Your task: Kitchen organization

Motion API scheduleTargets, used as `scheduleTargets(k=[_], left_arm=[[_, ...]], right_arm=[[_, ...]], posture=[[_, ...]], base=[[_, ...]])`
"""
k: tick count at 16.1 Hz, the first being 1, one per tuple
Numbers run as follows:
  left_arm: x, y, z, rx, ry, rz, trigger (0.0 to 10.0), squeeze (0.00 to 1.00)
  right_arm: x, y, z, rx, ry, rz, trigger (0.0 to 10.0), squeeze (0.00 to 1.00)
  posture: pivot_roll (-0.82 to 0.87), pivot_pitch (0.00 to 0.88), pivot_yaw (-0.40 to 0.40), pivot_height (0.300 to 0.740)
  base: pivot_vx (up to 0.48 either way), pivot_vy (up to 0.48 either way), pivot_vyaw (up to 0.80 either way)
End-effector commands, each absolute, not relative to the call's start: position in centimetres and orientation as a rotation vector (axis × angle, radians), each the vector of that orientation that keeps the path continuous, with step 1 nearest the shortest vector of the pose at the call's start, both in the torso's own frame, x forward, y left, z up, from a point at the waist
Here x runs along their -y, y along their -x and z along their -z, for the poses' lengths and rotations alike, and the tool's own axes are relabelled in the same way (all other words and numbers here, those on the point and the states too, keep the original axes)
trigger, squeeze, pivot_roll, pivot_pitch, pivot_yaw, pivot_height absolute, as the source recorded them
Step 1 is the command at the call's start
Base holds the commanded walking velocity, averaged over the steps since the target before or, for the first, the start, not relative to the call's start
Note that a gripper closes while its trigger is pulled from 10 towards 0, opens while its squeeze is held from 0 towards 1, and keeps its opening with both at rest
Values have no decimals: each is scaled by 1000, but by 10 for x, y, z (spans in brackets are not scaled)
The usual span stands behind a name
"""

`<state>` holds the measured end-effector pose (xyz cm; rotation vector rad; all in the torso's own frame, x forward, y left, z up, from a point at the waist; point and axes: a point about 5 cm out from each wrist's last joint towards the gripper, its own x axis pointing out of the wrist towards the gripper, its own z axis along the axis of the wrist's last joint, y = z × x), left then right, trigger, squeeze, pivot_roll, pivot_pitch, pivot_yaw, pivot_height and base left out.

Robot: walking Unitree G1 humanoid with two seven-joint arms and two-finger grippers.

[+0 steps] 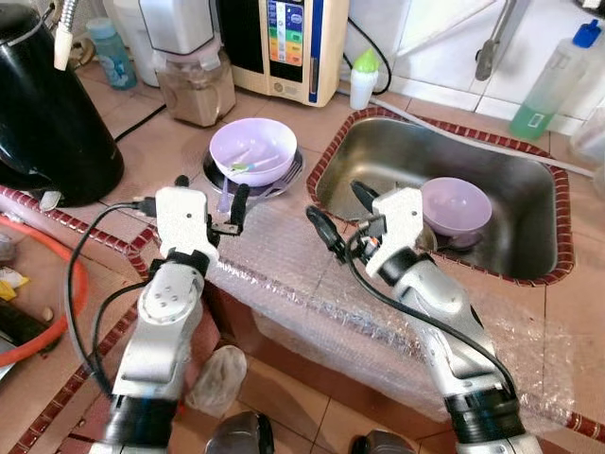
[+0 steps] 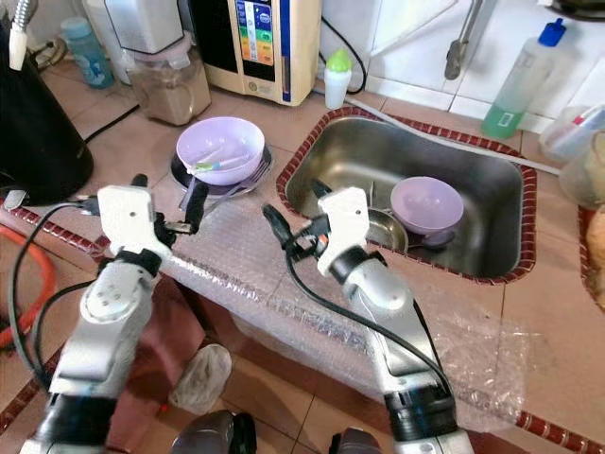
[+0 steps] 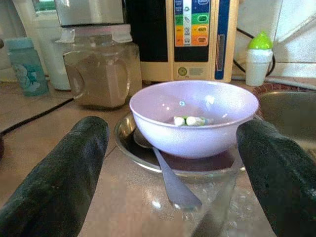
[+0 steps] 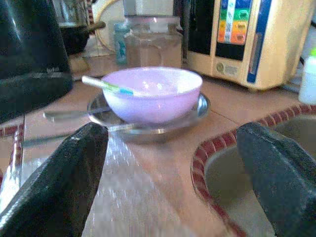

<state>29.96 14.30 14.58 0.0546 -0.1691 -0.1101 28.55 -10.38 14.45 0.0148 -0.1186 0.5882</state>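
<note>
On the far left of the counter stands a big black kettle (image 1: 52,109). Behind it is a small blue bottle (image 1: 113,55). Next to that is a blender jar (image 1: 197,87) with brown stuff inside, and then a cream-coloured machine (image 1: 288,43) with bright buttons against the wall.

The left gripper (image 1: 210,206) hovers over the counter just in front of a purple bowl (image 1: 252,149). Its two black fingers (image 3: 59,177) are spread wide and hold nothing. The bowl sits on a shiny metal plate (image 3: 148,155). Inside the bowl lies a small white and green thing (image 3: 190,120). A spoon (image 3: 170,180) lies on the plate with its handle pointing toward the gripper.

A sheet of bubble wrap (image 1: 284,274) covers the front edge of the counter, under both arms.

The right gripper (image 1: 338,216) is over the counter near the left rim of the sink (image 1: 326,175). Its fingers (image 4: 59,182) are spread wide too, with nothing between them. They point toward the purple bowl on the plate.

In the sink lies a second purple bowl (image 1: 456,206), its opening facing up. A little white bottle with a green cap (image 1: 364,78) stands behind the sink. On the far right stands a tall bottle of green liquid (image 1: 550,85) with a blue top.
</note>
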Motion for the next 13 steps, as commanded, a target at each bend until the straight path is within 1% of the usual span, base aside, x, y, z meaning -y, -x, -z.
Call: scheduleTargets(k=[1, 3, 5, 9, 10, 11, 13], left_arm=[[-145, -308, -146, 189, -56, 109, 10000, 0], [-144, -315, -143, 194, -58, 108, 10000, 0], [-137, -331, -146, 223, -32, 125, 10000, 0], [-128, -346, -140, 230, -24, 141, 10000, 0], [-127, -347, -140, 231, -22, 139, 4745, 0], [-128, -349, -139, 236, -20, 131, 0, 0], [-132, -353, -138, 239, -29, 107, 0, 0]], right_arm=[[108, -281, -149, 127, -3, -588, 10000, 0], [111, -276, -148, 121, 4, -582, 10000, 0], [119, -268, -148, 109, 21, -569, 10000, 0], [125, -261, -151, 102, 44, -551, 10000, 0], [126, -261, -151, 101, 45, -547, 10000, 0], [127, -260, -152, 99, 48, -540, 10000, 0], [128, -259, -152, 95, 51, -544, 10000, 0]], posture=[[-126, 45, 47, 740], [-149, 51, 46, 740], [-206, 61, 44, 740], [-240, 65, 51, 740], [-256, 67, 55, 740], [-256, 67, 55, 740], [-256, 62, 54, 740]], base=[[0, 0, 0], [0, 0, 0], [0, 0, 0], [0, 0, 0], [0, 0, 0], [0, 0, 0], [0, 0, 0]])
